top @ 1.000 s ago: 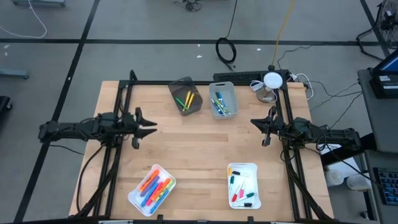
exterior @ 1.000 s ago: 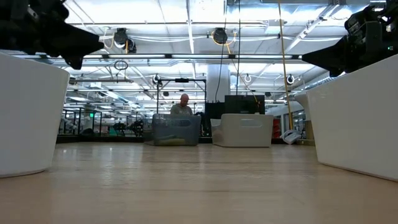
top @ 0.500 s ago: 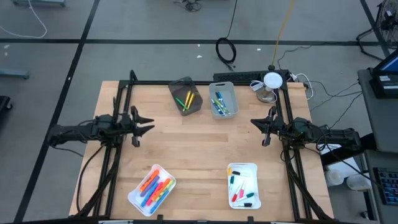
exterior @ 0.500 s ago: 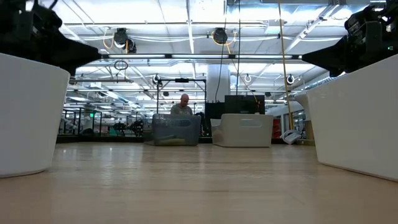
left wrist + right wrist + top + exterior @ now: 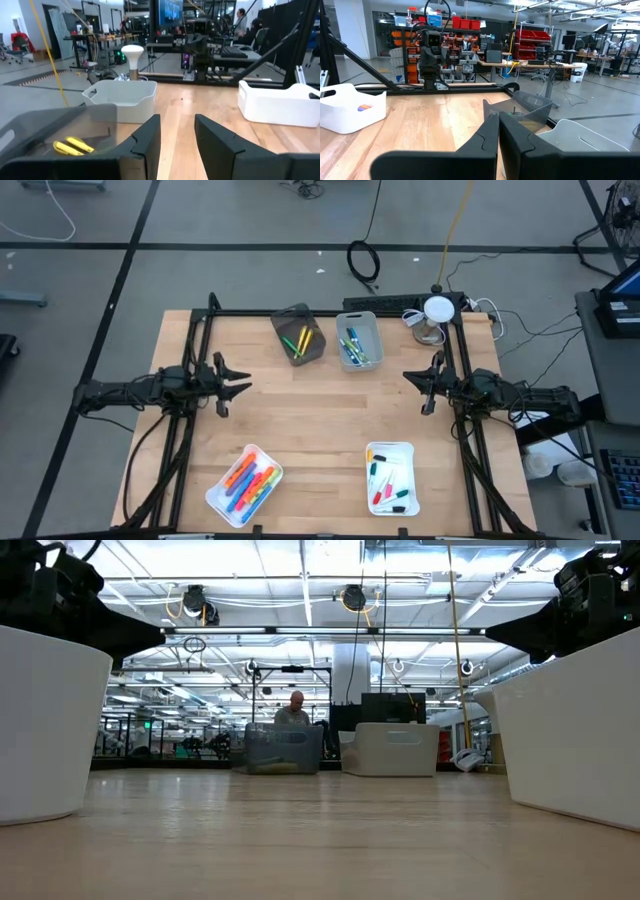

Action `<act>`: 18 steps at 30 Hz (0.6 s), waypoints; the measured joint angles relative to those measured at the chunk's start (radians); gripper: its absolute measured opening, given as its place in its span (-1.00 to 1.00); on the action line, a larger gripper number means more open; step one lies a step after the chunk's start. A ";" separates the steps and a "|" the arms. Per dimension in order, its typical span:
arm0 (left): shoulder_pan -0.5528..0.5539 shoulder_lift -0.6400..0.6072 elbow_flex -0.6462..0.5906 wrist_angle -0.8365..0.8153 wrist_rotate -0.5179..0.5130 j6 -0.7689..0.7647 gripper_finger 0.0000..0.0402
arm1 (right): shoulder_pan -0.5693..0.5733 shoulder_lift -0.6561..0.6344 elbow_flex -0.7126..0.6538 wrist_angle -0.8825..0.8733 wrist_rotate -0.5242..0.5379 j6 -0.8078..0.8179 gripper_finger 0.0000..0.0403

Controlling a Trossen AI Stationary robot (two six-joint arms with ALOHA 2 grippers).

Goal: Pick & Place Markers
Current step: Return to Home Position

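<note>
left end effector (image 5: 236, 385): open, empty, tabletop (image 5: 320, 415) left; right end effector (image 5: 420, 388): closed, empty, right. markers (image 5: 300, 340): well apart from both, in bins (image 5: 290, 312), trays (image 5: 390, 449).

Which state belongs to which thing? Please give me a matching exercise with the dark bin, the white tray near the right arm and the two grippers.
Column A
1. dark bin
2. white tray near the right arm
3. left gripper
4. right gripper

Column B
a. shut and empty
b. holds yellow and green pens
c. open and empty
d. holds thin white-barrelled pens

Pairs: 1-b, 2-d, 3-c, 4-a.
</note>
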 joint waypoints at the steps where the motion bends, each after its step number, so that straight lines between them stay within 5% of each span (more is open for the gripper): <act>1: 0.000 -0.001 0.000 0.001 0.000 0.002 -0.38 | 0.000 0.000 0.000 0.000 0.000 0.000 -1.00; 18: 0.000 -0.001 0.000 0.004 0.001 -0.008 -0.38 | 0.000 0.000 0.000 0.000 0.000 0.000 -1.00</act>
